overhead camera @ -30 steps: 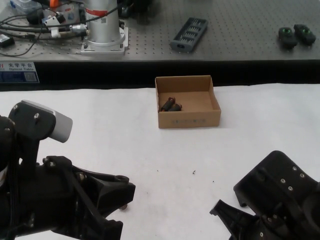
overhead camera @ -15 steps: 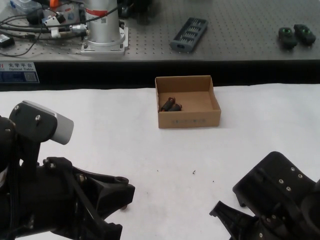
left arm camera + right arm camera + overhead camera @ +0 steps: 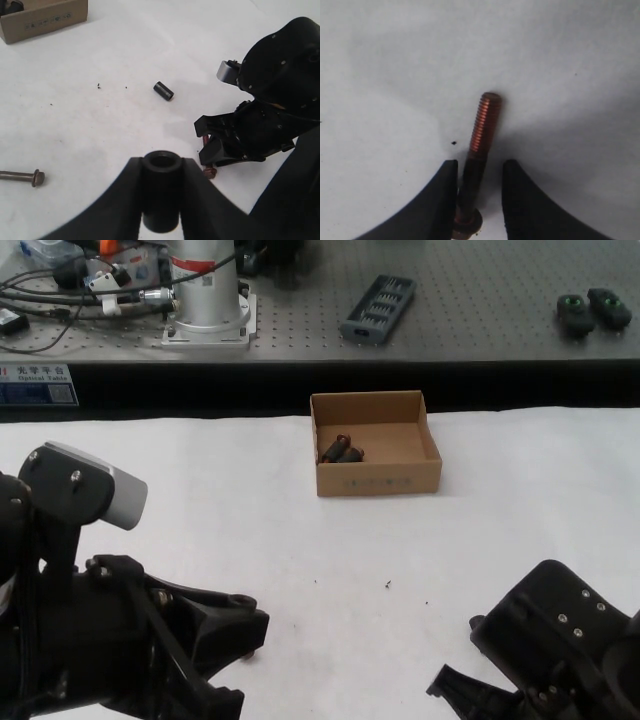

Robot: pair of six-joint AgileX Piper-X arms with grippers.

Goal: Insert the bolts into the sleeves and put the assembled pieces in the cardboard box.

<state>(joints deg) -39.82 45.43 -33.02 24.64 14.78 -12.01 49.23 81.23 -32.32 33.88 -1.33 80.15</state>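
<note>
Black sleeve sits clamped in the left pincer, lower left of the high view; right pincer, lower right, stands slightly open astride a copper bolt; cardboard box upper centre

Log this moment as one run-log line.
left hand: shut on sleeve | right hand: open, astride bolt | cardboard box: dark pieces inside | loose sleeve, loose bolt: on white sheet
</note>
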